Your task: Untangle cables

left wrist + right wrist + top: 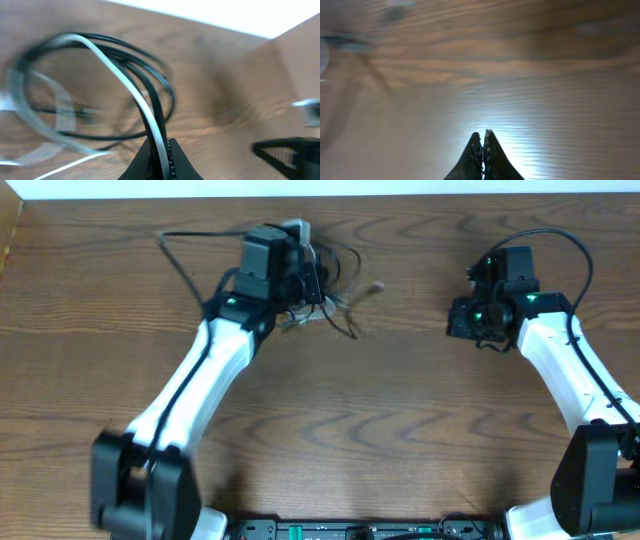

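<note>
Closest to lens, left wrist view: left gripper clenched on white cable and black cable together. Loops fanning up and left from the pinch, blurred. From above: tangle at far side of table, directly at that gripper, loose ends trailing right. Farther right, well apart: right gripper, pinched shut on nothing. Nearer by far: left gripper. Strand colours legible only at the wrist; gap to the other arm only overhead.

Two cables, two arms
</note>
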Controlling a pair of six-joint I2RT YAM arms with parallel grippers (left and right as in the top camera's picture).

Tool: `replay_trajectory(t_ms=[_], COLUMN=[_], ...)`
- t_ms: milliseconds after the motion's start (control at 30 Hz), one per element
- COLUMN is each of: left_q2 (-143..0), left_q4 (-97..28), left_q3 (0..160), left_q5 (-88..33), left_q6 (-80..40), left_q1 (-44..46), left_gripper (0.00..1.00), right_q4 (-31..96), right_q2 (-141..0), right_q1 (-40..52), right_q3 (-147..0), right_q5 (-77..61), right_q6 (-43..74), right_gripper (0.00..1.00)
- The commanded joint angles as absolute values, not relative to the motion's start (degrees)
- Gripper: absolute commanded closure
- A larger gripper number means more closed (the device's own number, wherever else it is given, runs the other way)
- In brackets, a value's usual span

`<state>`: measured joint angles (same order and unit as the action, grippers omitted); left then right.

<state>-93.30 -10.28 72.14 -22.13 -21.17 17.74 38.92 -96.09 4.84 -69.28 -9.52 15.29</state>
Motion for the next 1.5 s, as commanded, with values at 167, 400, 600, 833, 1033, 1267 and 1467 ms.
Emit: replay_trajectory(t_ms=[167, 400, 600, 833, 1033, 1267, 1467], left_q2=[-82.8, -82.3, -84.5, -87.4, -87.6, -87.6, -87.9], left_q4=[-9.7, -8.9, -10.0, -9.7, -8.8, -8.7, -9.4], left_q3=[73.7, 73.7, 73.7, 73.7, 73.7, 73.7, 73.7], left_q5=[-25.6, -39.7, -51.3, -58.1, -58.1, -57.8, -54.2], left_q6=[-21.1, -18.8, -15.4, -15.1, -15.3, -15.3, -15.3], left_q1=[18.0, 18.0, 17.6, 17.6, 17.6, 17.6, 17.6], left_gripper=[0.92, 0.92, 0.92, 0.92, 0.92, 0.93, 0.93], right_q4=[33.2, 19.6, 11.7, 9.2, 9.2, 6.0, 4.5], right_q2=[-95.1, -95.1, -95.1, -95.1, -95.2, -95.2, -95.0], right_q1=[3.2, 3.2, 3.3, 3.4, 4.4, 4.8, 6.4], right_q3=[-70.0, -71.9, -73.8, -73.8, -73.8, -73.8, -73.8], right_q5=[-23.7, -58.2, -65.5, -69.1, -71.8, -71.7, -64.2], right_q6=[1.6, -5.4, -1.7, 1.9, 2.1, 9.0, 14.2], right_gripper=[0.91, 0.48, 0.33, 0.33, 0.32, 0.31, 0.46])
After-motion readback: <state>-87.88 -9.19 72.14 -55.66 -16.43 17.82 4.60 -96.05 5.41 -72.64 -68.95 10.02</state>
